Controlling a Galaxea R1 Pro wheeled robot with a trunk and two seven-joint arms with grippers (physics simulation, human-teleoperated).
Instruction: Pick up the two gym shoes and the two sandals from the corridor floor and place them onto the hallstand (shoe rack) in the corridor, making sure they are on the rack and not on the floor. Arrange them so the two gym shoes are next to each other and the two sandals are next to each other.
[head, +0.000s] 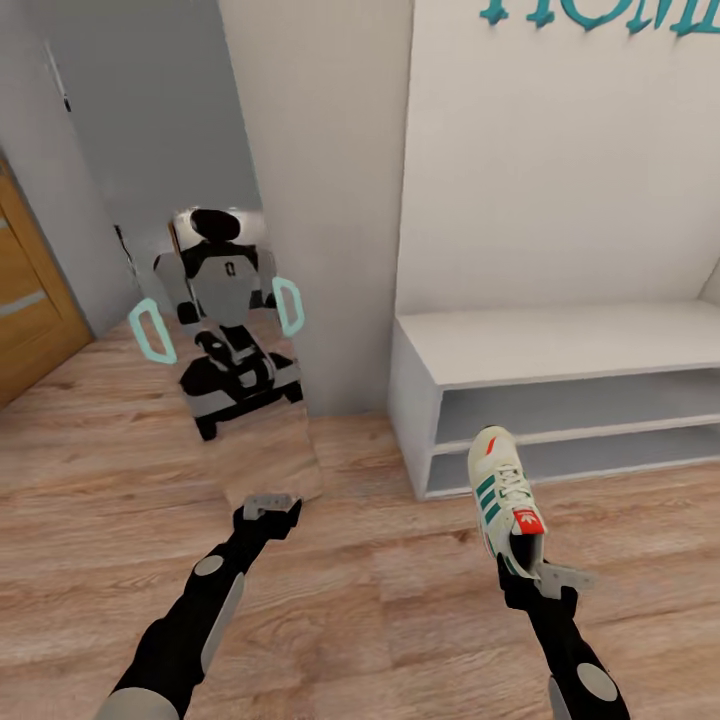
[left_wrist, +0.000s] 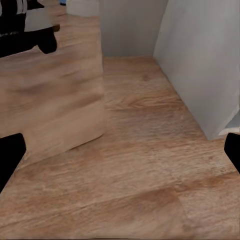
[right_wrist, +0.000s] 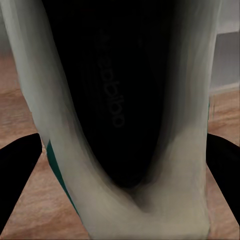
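Note:
A cream-white gym shoe (head: 505, 495) with teal stripes and a red tongue patch hangs above the corridor floor (head: 380, 610), toe pointing toward the hallstand (head: 560, 345). My right gripper (head: 537, 568) is shut on its heel. In the right wrist view the shoe's dark opening (right_wrist: 120, 100) sits between both fingers (right_wrist: 17, 172). The hallstand is a pale bench top over two open tiers, just beyond the shoe. My left gripper (head: 268, 503) is open and empty, low over the floor (left_wrist: 140, 175) to the left. The sandals are out of view.
A tall mirror (head: 240, 340) leans on the wall left of the hallstand and reflects the robot. A wooden door (head: 25, 300) stands at the far left. The hallstand's side panel (left_wrist: 200, 60) shows near the left gripper. Teal letters (head: 600, 12) hang on the wall.

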